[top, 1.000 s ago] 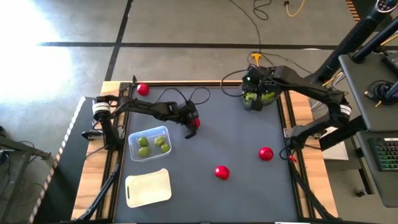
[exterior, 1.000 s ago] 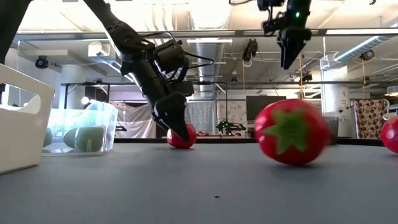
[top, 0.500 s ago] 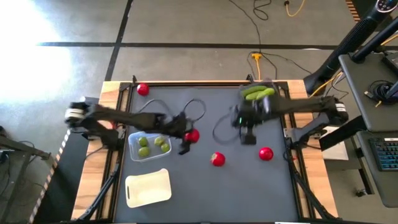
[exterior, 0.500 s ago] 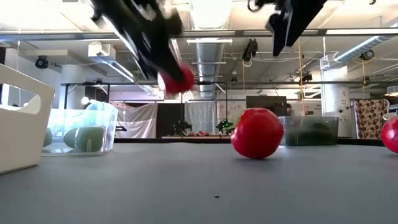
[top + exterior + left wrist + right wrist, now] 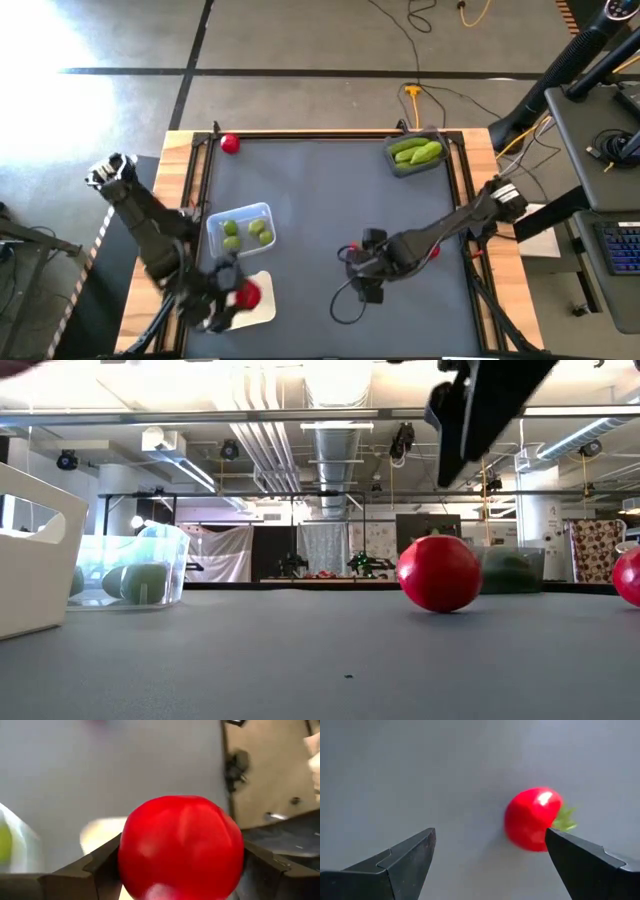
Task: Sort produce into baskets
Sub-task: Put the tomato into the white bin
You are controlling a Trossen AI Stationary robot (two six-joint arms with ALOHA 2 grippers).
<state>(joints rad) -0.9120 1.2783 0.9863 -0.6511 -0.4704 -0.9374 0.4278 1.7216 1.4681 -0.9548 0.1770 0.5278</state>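
The left gripper [image 5: 243,296] pinches a red tomato [image 5: 247,294] over the cream-white basket [image 5: 262,310] at the table's near left. The right gripper [image 5: 368,272], fingers spread wide, hangs over a second tomato [image 5: 534,819] lying on the dark mat [image 5: 330,200] near the middle.

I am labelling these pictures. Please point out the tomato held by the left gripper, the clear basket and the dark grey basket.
Held tomato [image 5: 181,847]: left wrist view, middle of its red skin.
Clear basket [image 5: 213,222]: high view, its left rim.
Dark grey basket [image 5: 395,166]: high view, its lower-left rim.
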